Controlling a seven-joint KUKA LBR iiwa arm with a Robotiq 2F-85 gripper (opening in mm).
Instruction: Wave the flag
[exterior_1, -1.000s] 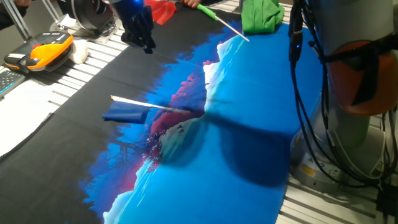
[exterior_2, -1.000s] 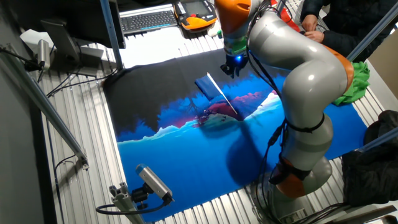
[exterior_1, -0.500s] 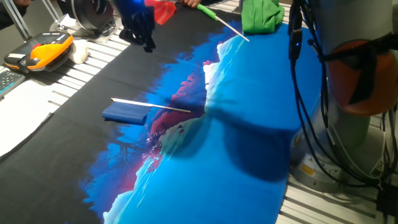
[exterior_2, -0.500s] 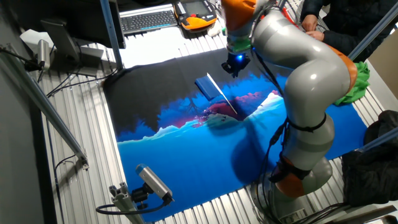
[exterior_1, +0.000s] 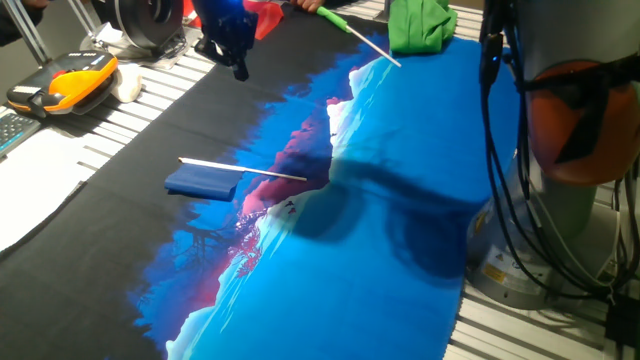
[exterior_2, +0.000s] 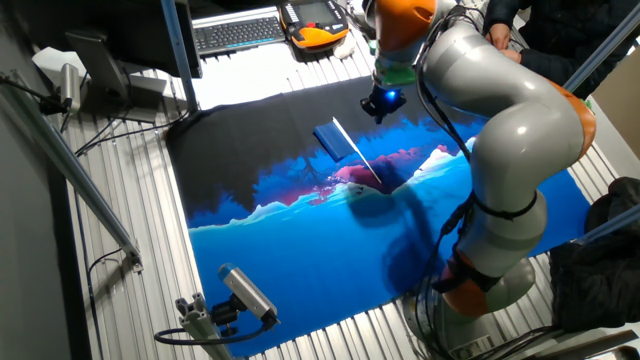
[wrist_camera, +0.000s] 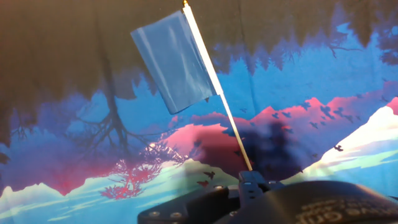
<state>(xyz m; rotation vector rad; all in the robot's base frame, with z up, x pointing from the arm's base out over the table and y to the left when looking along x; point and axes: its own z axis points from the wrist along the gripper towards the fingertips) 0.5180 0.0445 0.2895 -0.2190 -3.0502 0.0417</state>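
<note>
The flag, a small dark blue cloth (exterior_1: 203, 181) on a thin white stick, lies flat on the printed tablecloth (exterior_1: 380, 260). It also shows in the other fixed view (exterior_2: 336, 141) and in the hand view (wrist_camera: 177, 59). My gripper (exterior_1: 238, 68) hangs in the air beyond the flag, toward the far edge of the table, apart from it. It also shows in the other fixed view (exterior_2: 383, 106). Its fingers look closed together with nothing between them. In the hand view the gripper (wrist_camera: 251, 183) hides the stick's lower end.
A green cloth (exterior_1: 420, 25) and a red flag (exterior_1: 265, 15) lie at the far edge, with a green-and-white stick (exterior_1: 362, 37). An orange-black pendant (exterior_1: 65, 82) lies left. A keyboard (exterior_2: 238, 32) and a person (exterior_2: 530, 30) are beyond the table. The robot base (exterior_1: 560, 230) stands right.
The gripper has turned slightly in place, and the arm has swung, shifting its shadow on the cloth. The flag has not moved.
</note>
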